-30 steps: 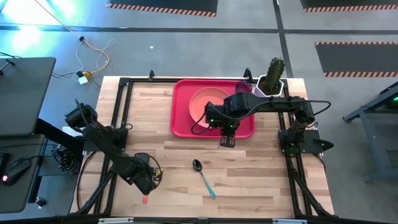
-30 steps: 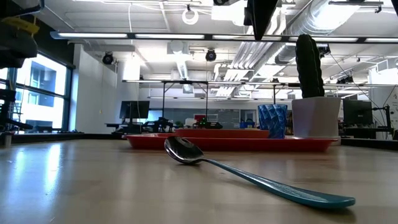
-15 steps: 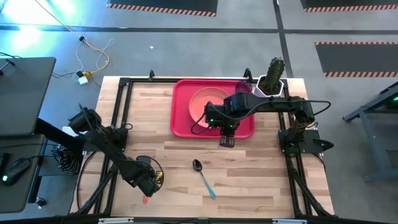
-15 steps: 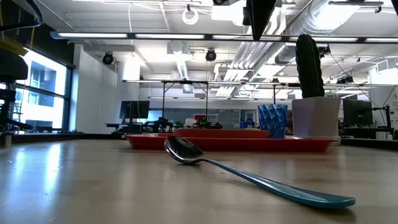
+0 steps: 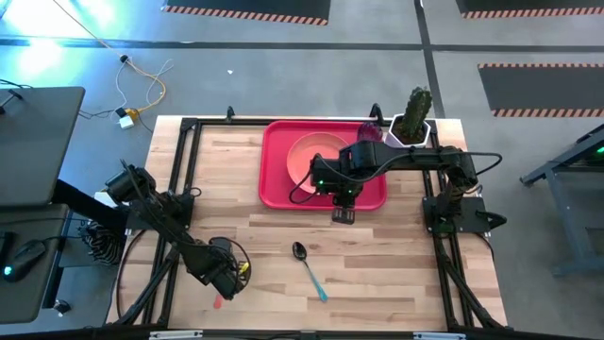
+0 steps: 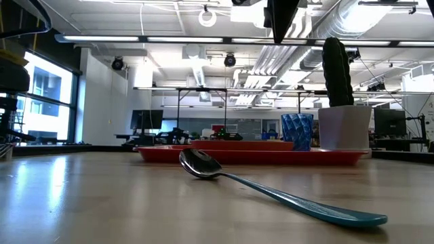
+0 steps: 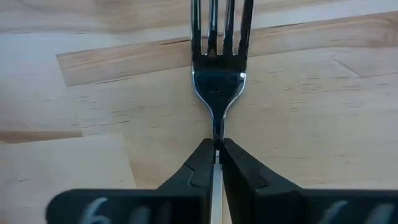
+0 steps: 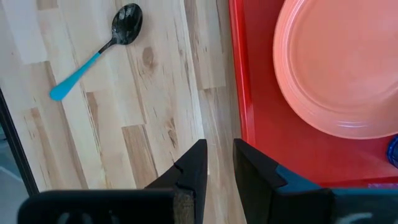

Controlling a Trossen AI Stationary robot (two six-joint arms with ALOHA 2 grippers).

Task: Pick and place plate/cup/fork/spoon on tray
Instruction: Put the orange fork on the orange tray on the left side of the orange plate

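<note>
The red tray (image 5: pixel 276 189) lies at the table's far middle. The salmon-pink plate (image 5: pixel 311 156) lies in it, and the blue-purple cup (image 5: pixel 368 132) stands at its far right corner. The blue-handled spoon (image 5: pixel 310 269) lies on the wood near the table's middle front, and shows in the low view (image 6: pixel 271 190). My left gripper (image 5: pixel 227 274) is at the near left, shut on the fork (image 7: pixel 217 81); the fork's orange handle (image 5: pixel 218 302) sticks out toward the near edge. My right gripper (image 5: pixel 343 215) hangs over the tray's near rim (image 8: pixel 239 93), slightly open and empty. My left gripper pinches the fork's thin neck (image 7: pixel 216 132), just behind the tines, between its two fingertips. The fingers come from above, one on each side of the neck. The tines (image 7: pixel 221 25) stick out past the fingertips over the wood. Whether the fork is clear of the table I cannot tell.
A white pot with a green cactus (image 5: pixel 412 121) stands at the table's far right corner, beside the cup. A black frame runs along the table's edges (image 5: pixel 184 170). Bare wood lies between the spoon and the tray.
My left arm has shifted a little, lowering the gripper slightly and closing it on the fork. My right gripper, the spoon, the plate and the cup have stayed where they were.
</note>
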